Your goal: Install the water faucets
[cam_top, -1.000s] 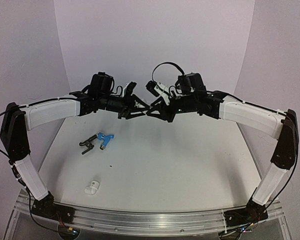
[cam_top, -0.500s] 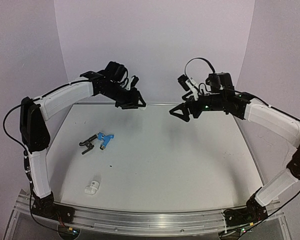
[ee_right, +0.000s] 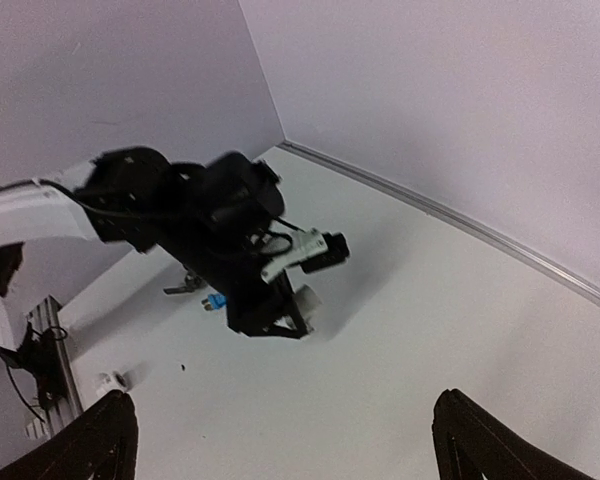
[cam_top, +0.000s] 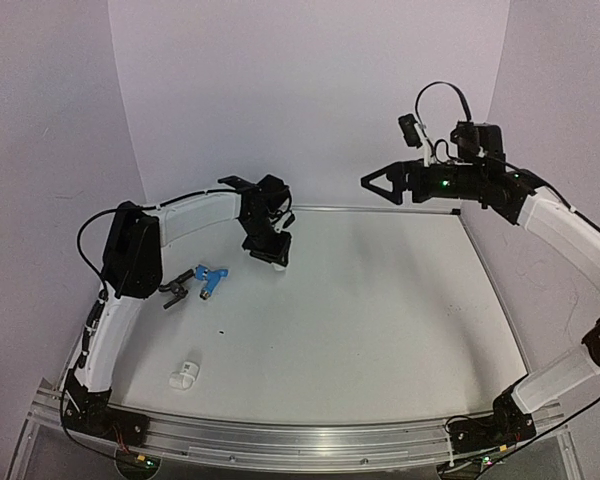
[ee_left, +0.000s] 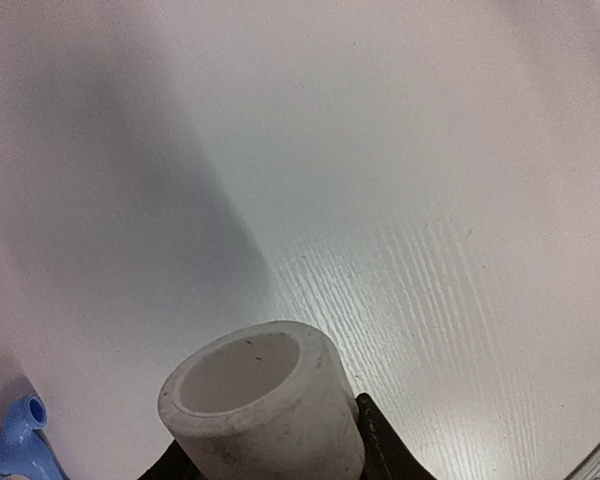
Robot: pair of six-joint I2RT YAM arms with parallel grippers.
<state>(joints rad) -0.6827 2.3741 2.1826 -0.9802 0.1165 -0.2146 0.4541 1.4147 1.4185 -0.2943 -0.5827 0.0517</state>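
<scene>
**Blue faucet lies loose on the table while left arm grips a white fitting**

The blue faucet (cam_top: pixel 211 281) lies on its side on the left part of the white table (cam_top: pixel 380 320), apart from both grippers. Just to its left sits a small black part (cam_top: pixel 174 292); from above it cannot be made out whether the two touch. Nearer the arm bases and well apart from the faucet, a loose white fitting (cam_top: pixel 184 374) rests on the tabletop. It lies close to the aluminium rail (cam_top: pixel 300 440) that runs along the near edge.

Just right of the faucet, the left gripper (cam_top: pixel 269 254) points down over the table, clamped on a stubby white pipe fitting (ee_left: pixel 265 400). The left wrist camera looks into the fitting's open, hollow end. A dark finger (ee_left: pixel 380 445) presses against its side, and a corner of the blue faucet shows at the lower left edge of that view. Whether the held fitting touches the tabletop cannot be told.

Across the table, the right gripper (cam_top: pixel 378 184) hangs high near the back wall (cam_top: pixel 310 100), roughly level and pointing left toward the other arm. Its fingers (ee_right: pixel 90 440) stand wide apart, gripping nothing. Its wrist camera looks down between them onto the left arm, the held fitting and the faucet just beyond.
</scene>
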